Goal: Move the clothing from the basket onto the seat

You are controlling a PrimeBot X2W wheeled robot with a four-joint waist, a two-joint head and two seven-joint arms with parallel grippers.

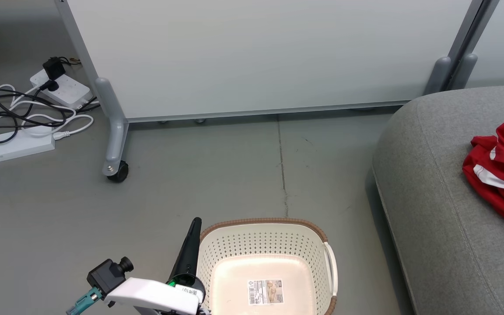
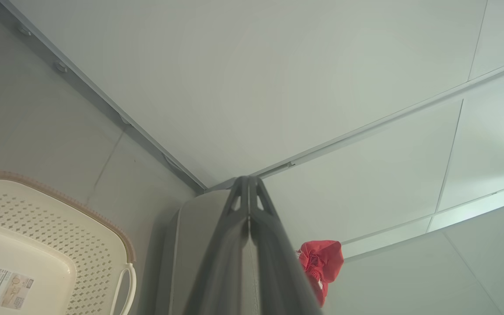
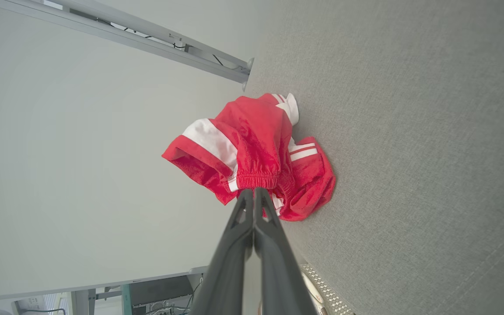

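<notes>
Backdrop: Grey floor (image 1: 217, 175) runs back to a white wheeled partition (image 1: 256, 57). Power strips and tangled cables (image 1: 29, 113) lie by its far-left foot.
Seat: Cut off by the head view's right and bottom edges, the seat (image 1: 444, 210) shows one rounded corner turned toward the partition.
Basket: The basket (image 1: 260, 240) stands on the floor between the left hand (image 1: 196, 222) and the seat. Its near side is lost below the frame, and a white handle faces the seat.
Clothing: The clothing (image 3: 256, 148) lies crumpled on the seat, well apart from the basket. The head view's right edge slices it, and there its longer run lies roughly parallel to the seat's floor-side edge. In the right wrist view the elastic waistband is turned toward the right hand (image 3: 254, 192) and a white-striped fold stands up off the cushion. The folds hide how many pieces there are.
Left arm: A pale left forearm (image 1: 151, 297) enters low from the bottom edge. The hand points away from the robot, alongside the basket's outer left wall. Its fingers are pressed together with nothing between them.
Right hand: Fingers are closed tip to tip, holding nothing.
Label: A paper label (image 1: 265, 292) sits on the basket's floor, its print too small to read.
</notes>
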